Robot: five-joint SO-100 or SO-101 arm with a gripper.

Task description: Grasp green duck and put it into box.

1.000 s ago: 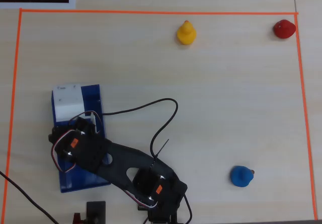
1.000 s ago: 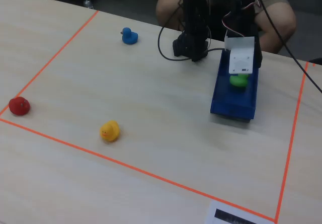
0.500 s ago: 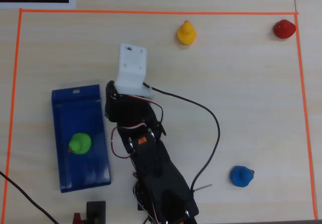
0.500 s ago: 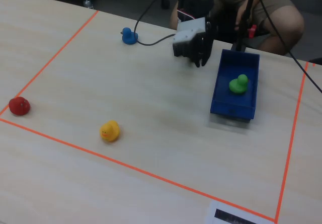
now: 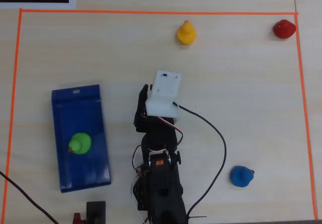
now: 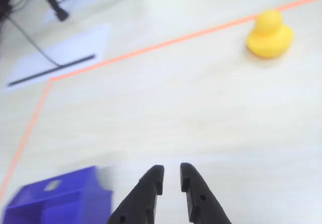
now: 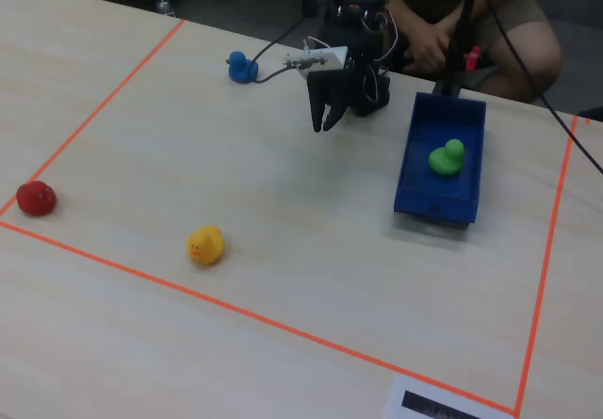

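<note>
- One blue box (image 5: 80, 138) is seen at the overhead view's left, with one green duck (image 5: 79, 143) lying inside.
- One hand (image 6: 171, 176) is shown empty, jaws slightly parted.
- One yellow duck (image 5: 186, 32), one blue duck (image 5: 241, 176) and one red duck (image 5: 284, 29) are set on the table (image 5: 241, 93).

Green duck (image 5: 80, 143), blue box (image 5: 64, 181), yellow duck (image 5: 185, 32), red duck (image 5: 284, 28), blue duck (image 5: 241, 176), black pincer (image 6: 171, 177), orange tape (image 5: 151, 12), pale wood desk (image 5: 241, 98)

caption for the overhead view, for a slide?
Green duck sits inside the blue box; the empty tool hangs beside it, with yellow, red and blue ducks left on the table.
</note>
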